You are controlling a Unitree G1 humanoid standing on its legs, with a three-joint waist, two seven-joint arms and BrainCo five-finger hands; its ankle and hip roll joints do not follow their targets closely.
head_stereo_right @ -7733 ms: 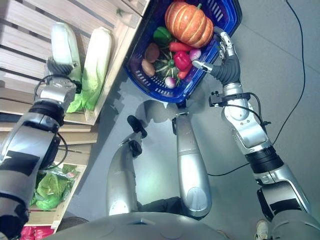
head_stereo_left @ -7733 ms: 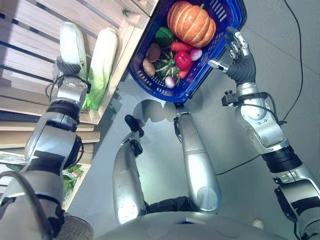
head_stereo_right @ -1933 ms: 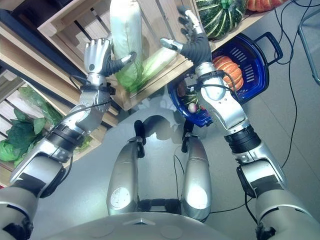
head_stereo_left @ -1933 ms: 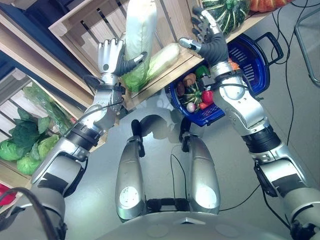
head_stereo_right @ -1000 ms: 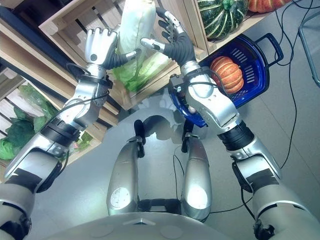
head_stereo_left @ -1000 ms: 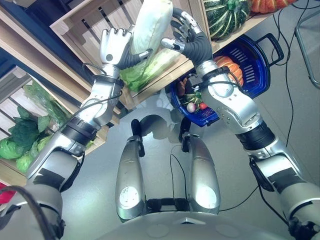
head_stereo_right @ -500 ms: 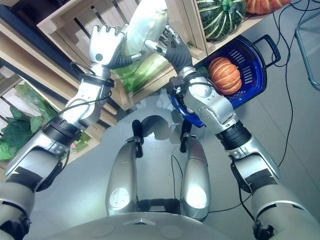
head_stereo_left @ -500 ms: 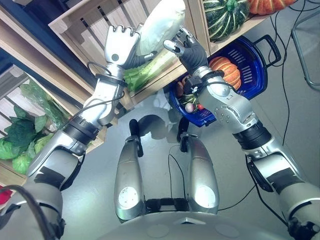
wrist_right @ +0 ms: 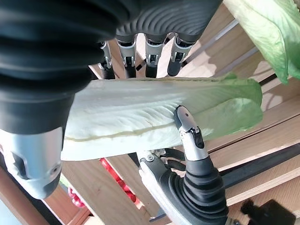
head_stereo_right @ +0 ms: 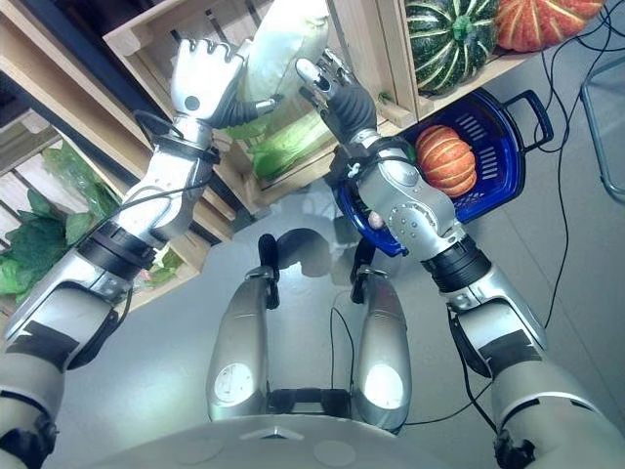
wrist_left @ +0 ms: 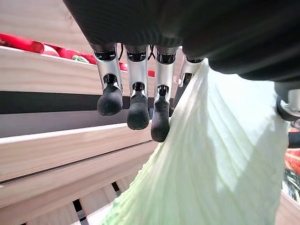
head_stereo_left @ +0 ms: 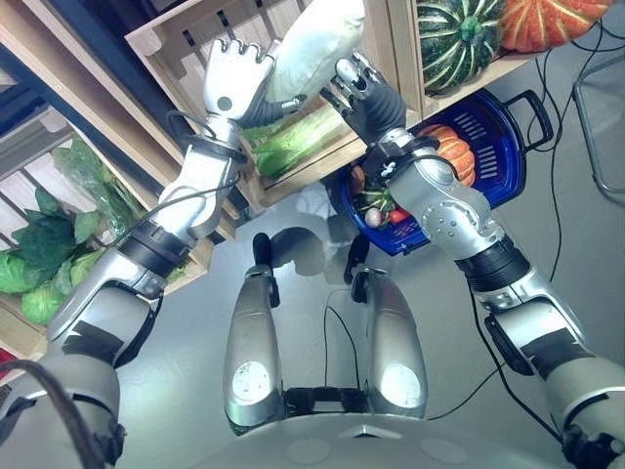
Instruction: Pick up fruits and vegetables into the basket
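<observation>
The left hand holds one pale napa cabbage raised in front of the wooden crates, clear of the shelf. The left hand is lifted high on an extended arm, its back turned to the head camera. In the left wrist view its fingers hang nearly straight beside the cabbage's ribbed side, while in the right wrist view its thumb lies curled against the leaf, pinching it.

The right hand reaches up and across from the right, forearm bent steeply upward. Its palm faces the cabbage; the fingers lie along the far side of the leaf, so the cabbage sits between the two hands. The right hand is still open.

A second cabbage, greener, lies in the crate just below the raised one.

The blue basket sits on the floor under the right edge of the shelf, below and right of the right forearm. It holds an orange pumpkin and smaller items, among them a red one.

On the shelf above the basket rest a green striped squash and an orange pumpkin on the shelf. Leafy greens fill a lower shelf at far left.
</observation>
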